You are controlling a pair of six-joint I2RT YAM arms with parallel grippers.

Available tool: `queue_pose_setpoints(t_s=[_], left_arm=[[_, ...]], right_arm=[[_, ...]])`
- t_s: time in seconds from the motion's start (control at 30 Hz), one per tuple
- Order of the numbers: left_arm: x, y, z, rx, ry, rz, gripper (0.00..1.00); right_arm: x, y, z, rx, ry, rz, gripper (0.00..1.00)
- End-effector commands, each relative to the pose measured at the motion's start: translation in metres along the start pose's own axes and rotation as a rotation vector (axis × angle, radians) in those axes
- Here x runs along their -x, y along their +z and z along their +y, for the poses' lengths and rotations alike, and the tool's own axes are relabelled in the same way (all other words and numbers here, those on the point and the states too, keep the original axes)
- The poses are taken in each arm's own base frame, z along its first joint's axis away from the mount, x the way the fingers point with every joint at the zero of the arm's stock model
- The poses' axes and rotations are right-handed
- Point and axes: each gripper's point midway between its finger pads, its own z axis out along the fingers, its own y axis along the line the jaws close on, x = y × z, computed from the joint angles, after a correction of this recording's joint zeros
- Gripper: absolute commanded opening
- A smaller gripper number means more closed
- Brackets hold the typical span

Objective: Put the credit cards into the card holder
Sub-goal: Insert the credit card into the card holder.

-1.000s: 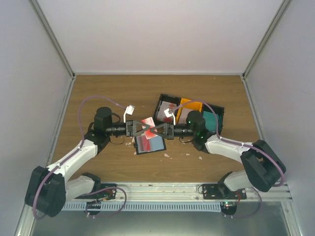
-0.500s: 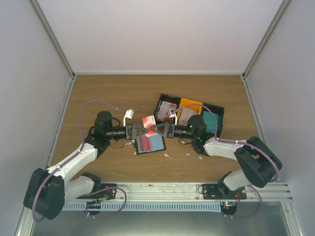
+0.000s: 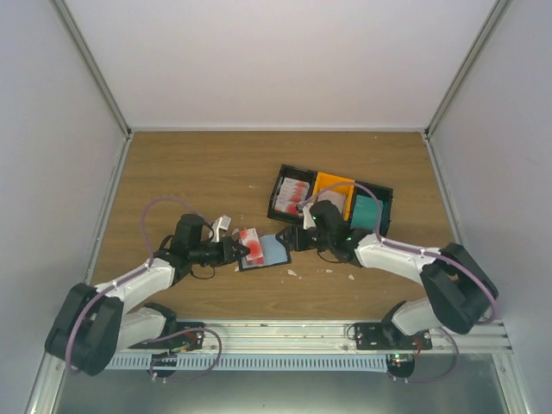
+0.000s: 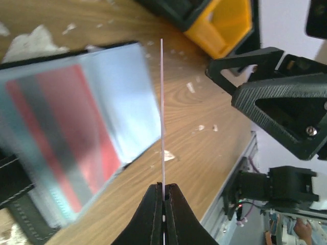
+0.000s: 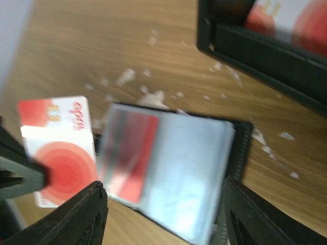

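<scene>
A red-and-white credit card (image 3: 251,244) is pinched in my left gripper (image 3: 237,250), which is shut on its near edge. In the left wrist view the card (image 4: 162,112) shows edge-on as a thin white line rising from the shut left gripper (image 4: 163,190). The card holder (image 3: 272,252) lies open on the wood beneath it, a red card visible under its clear sleeve (image 5: 130,153). My right gripper (image 5: 163,217) hangs open above the holder (image 5: 194,178), one finger on each side, holding nothing. The held card (image 5: 59,163) is above the left half of the holder.
Behind the right gripper (image 3: 285,241) stand a black tray (image 3: 278,197) with more red-and-white cards, an orange tray (image 3: 330,185) and a teal-lined tray (image 3: 367,212). Small white scraps (image 3: 293,272) litter the wood near the holder. Enclosure walls surround the table.
The right gripper opened and let go of the card. The left gripper shut on it and carried it down over the left half of the holder. The right gripper moved over the holder.
</scene>
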Motion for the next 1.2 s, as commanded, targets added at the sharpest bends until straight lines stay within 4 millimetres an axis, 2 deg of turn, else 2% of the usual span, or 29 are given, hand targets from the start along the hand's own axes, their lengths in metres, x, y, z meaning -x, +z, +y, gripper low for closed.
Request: queue_pose_setpoints(t_s=[0.0,0.2,0.47,0.73,0.9,1.17], left_arm=[[0.008,0.010,0.012,0.015,-0.034,-0.034,0.00],[0.002,0.027,0.023,-0.007,-0.076,0.031,0.00],[-0.006,0.038,0.037,-0.022,-0.106,0.051,0.00],[-0.014,0.046,0.051,-0.007,-0.149,0.080,0.00],[-0.023,0.050,0.061,0.001,-0.221,0.114,0.00],[-0.034,0.050,0.066,0.005,-0.302,0.137,0.00]], right_arm=[[-0.033,0.016,-0.037,-0.240,-0.154,0.162,0.63],[-0.048,0.034,-0.056,-0.419,-0.208,0.252,0.63],[-0.062,0.050,-0.059,-0.459,-0.236,0.328,0.55],[-0.070,0.050,-0.061,-0.468,-0.234,0.365,0.47],[-0.073,0.051,-0.061,-0.468,-0.212,0.376,0.38],[-0.076,0.051,-0.063,-0.474,-0.188,0.377,0.34]])
